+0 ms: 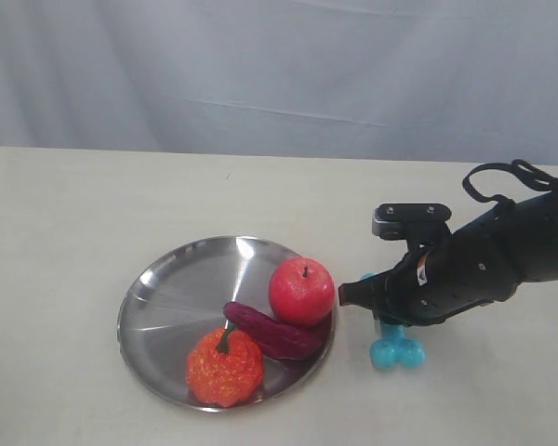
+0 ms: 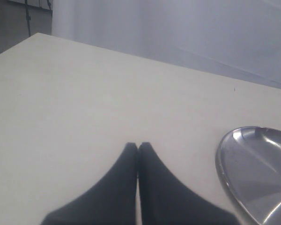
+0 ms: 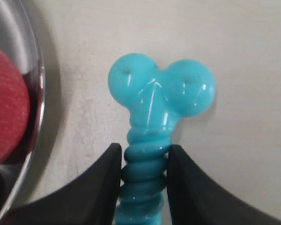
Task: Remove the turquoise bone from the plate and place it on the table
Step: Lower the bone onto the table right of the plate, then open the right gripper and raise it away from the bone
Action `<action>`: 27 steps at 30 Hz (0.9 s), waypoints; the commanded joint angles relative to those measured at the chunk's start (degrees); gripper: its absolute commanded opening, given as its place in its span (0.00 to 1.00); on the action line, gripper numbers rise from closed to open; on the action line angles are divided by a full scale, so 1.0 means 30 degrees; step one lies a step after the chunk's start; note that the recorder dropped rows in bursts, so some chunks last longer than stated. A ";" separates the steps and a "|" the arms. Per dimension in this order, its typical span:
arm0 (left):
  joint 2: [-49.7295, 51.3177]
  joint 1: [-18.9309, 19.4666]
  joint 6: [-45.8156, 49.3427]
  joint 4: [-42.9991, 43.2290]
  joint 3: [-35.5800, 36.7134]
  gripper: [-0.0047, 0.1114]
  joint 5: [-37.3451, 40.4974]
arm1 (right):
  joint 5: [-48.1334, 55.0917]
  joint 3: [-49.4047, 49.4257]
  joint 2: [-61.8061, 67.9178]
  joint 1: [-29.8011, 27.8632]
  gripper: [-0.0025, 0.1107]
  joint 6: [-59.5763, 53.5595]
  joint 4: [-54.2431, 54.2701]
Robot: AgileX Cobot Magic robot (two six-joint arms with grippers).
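The turquoise bone (image 1: 396, 351) lies on the pale table (image 1: 74, 204), just right of the silver plate (image 1: 158, 279). My right gripper (image 1: 377, 307) reaches in from the right and is shut on the bone's ribbed shaft. In the right wrist view both fingers press the shaft on either side of the gripper (image 3: 144, 147); the bone's knobbed end (image 3: 161, 93) rests on the table beside the plate's rim (image 3: 33, 70). The bone's far end is partly hidden under the arm. My left gripper (image 2: 138, 144) is shut with nothing in it, over bare table beside the plate's edge (image 2: 253, 159).
On the plate sit a red apple (image 1: 301, 290), a purple sweet potato (image 1: 272, 332) and an orange pumpkin toy (image 1: 224, 367). The apple (image 3: 4, 103) is close to the right gripper. A white curtain (image 1: 279, 74) hangs behind the table.
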 commanded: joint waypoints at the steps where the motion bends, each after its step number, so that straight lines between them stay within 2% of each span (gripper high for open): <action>1: -0.0025 -0.0094 -0.0036 0.0003 0.0049 0.04 -0.0101 | 0.0206 -0.0140 0.0146 -0.0124 0.09 -0.0141 -0.0133; 13: -0.0025 -0.0094 -0.0036 0.0003 0.0049 0.04 -0.0101 | 0.0366 -0.0140 0.0146 -0.0124 0.10 -0.0006 -0.0133; 16: -0.0025 -0.0094 -0.0036 0.0003 0.0049 0.04 -0.0101 | 0.0366 -0.0140 0.0157 -0.0124 0.20 -0.0006 -0.0133; 22: -0.0025 -0.0094 -0.0036 0.0003 0.0049 0.04 -0.0101 | 0.0366 -0.0140 0.0157 -0.0124 0.61 -0.0006 -0.0133; 24: -0.0025 -0.0094 -0.0036 0.0003 0.0049 0.04 -0.0101 | 0.0366 -0.0140 0.0112 -0.0124 0.66 -0.0006 -0.0133; 27: -0.0025 -0.0094 -0.0036 0.0003 0.0049 0.04 -0.0101 | 0.0527 -0.0140 -0.0383 -0.0124 0.66 -0.0006 -0.0133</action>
